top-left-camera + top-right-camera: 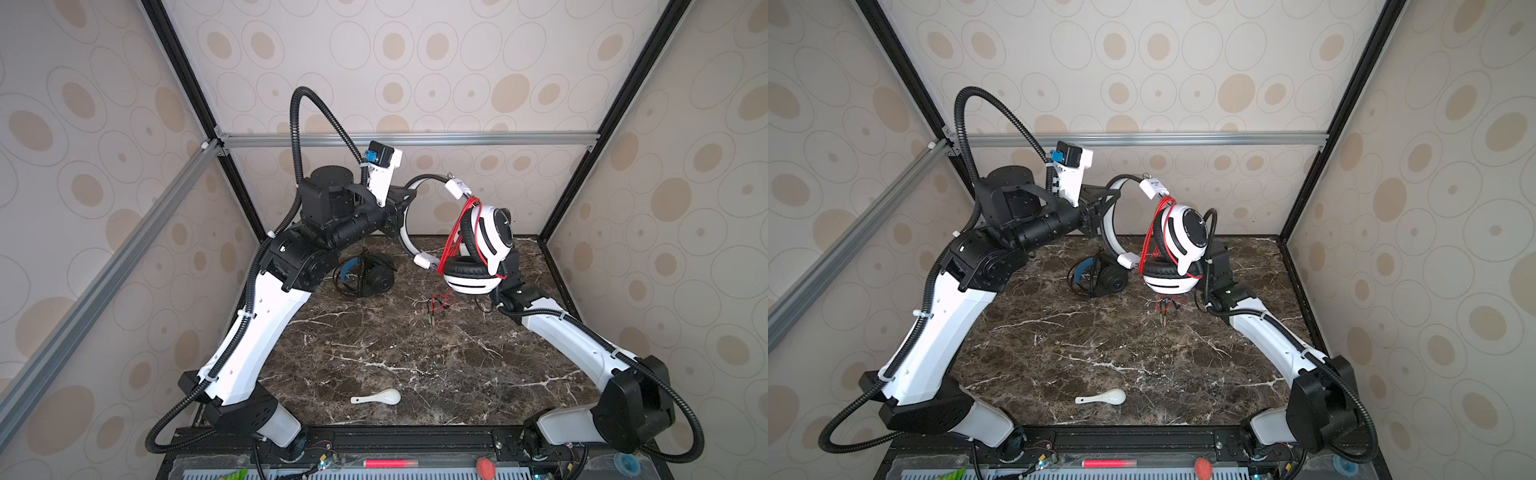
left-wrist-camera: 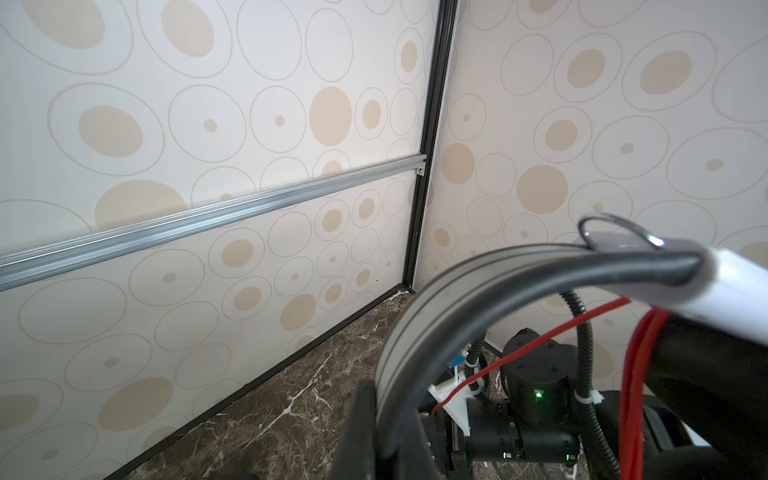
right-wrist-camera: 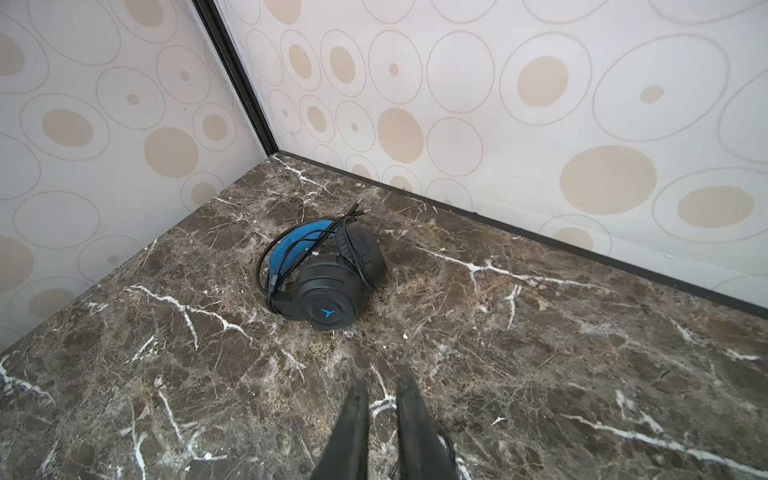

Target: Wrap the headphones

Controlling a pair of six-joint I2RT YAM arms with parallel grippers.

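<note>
Above marble table [image 1: 415,353], white headphones [image 1: 494,237] mask right claw [image 3: 384,415].

- We see a small white ceramic spoon [image 1: 378,397] [image 1: 1104,398] lying at about 6 o'clock on the surface, near the front edge, with its handle pointing toward 9 o'clock.
- The surface [image 1: 415,357] is dark brown marble with white veins.
- Walls [image 1: 415,62] papered with beige ovals and rings close in the 9, 12 and 3 o'clock sides.
- A silver aluminium rail [image 1: 415,139] crosses the 12 o'clock wall between black corner posts [image 1: 615,124].
- Past the 6 o'clock edge we see a red pen-like stick [image 1: 388,463] and, just toward 3 o'clock of it, an orange-red lump [image 1: 485,468].
</note>
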